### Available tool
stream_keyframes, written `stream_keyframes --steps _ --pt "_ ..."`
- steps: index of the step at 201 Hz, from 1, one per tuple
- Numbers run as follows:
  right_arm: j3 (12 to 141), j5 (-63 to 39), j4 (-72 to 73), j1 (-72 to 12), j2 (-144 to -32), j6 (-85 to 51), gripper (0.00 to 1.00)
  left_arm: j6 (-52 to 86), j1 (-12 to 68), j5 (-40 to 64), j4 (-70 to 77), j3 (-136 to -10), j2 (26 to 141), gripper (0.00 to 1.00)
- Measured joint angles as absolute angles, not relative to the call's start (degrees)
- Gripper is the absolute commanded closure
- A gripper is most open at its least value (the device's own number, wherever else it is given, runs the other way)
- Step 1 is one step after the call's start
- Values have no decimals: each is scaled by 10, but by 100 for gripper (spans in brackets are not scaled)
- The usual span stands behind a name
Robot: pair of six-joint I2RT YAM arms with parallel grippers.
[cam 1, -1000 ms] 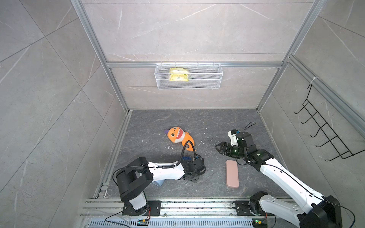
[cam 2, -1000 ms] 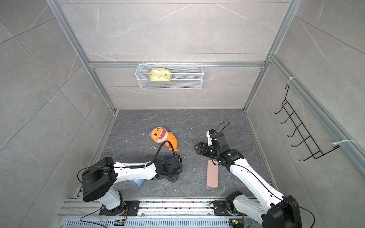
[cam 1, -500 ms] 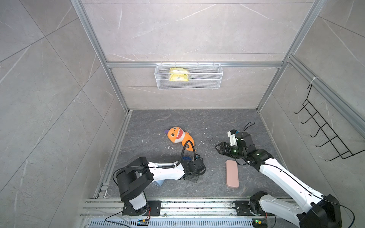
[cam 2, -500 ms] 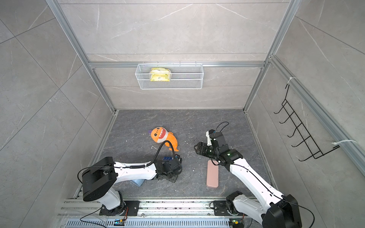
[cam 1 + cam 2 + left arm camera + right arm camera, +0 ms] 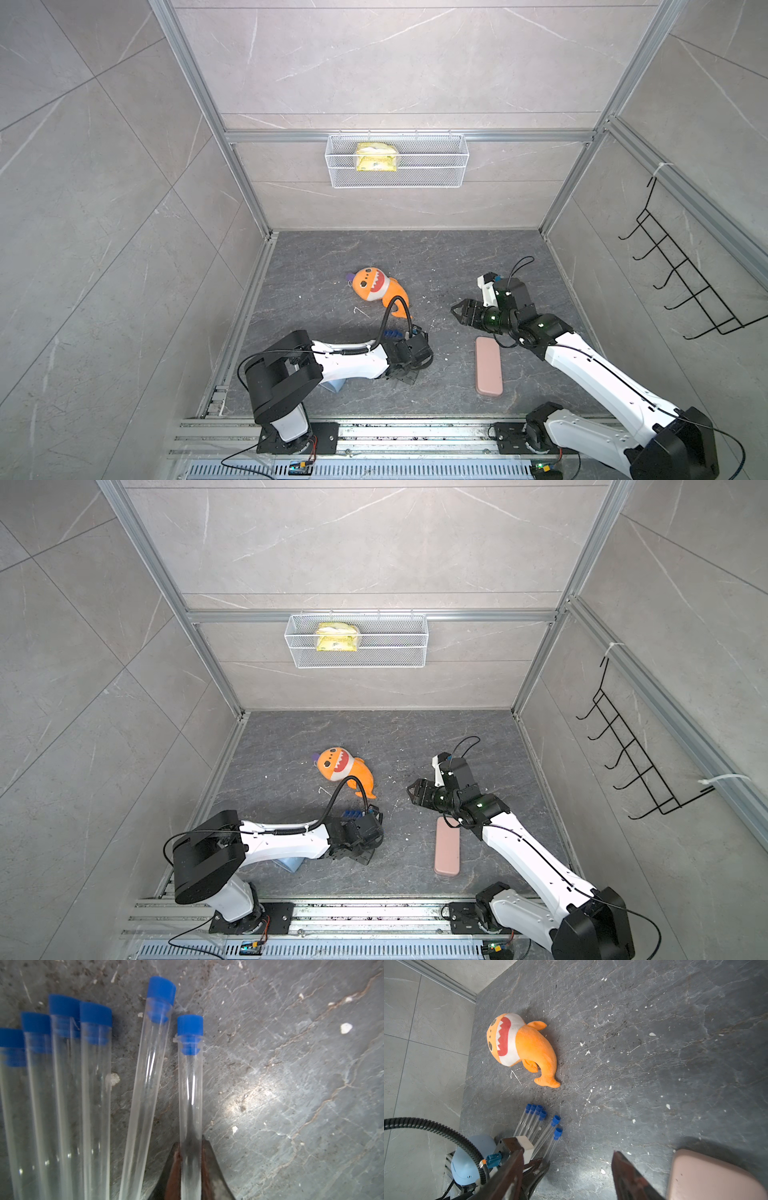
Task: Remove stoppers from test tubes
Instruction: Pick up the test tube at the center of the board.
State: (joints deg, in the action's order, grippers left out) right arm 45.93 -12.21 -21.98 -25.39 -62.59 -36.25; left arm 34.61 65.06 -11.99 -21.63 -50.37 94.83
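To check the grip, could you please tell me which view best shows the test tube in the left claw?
The left wrist view: the test tube is close up, clamped in the left claw, its blue stopper seated. The right wrist view shows it small; in both top views only blue stoppers show.

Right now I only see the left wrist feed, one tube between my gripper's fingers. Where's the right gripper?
Observer: The right gripper is open and empty, apart from the held tube.
Operator: What lies between it and that tube's blue end?
Observer: In the right wrist view, only floor with white crumbs separates it from the stopper.
Operator: Anything else nearby?
Observer: A pink case lies on the floor beside the right arm.
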Motion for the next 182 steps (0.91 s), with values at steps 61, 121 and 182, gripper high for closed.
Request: stream_keyframes --steps 61,121,182 --pt "457 -123 -216 -255 -616 -362 30 323 651 -140 -218 -490 919 96" --pt "453 -132 -207 -259 -555 -362 30 205 650 -168 -179 -489 780 95" --pt "454 -153 -149 -259 -535 -363 35 84 575 -135 -91 -513 807 99"
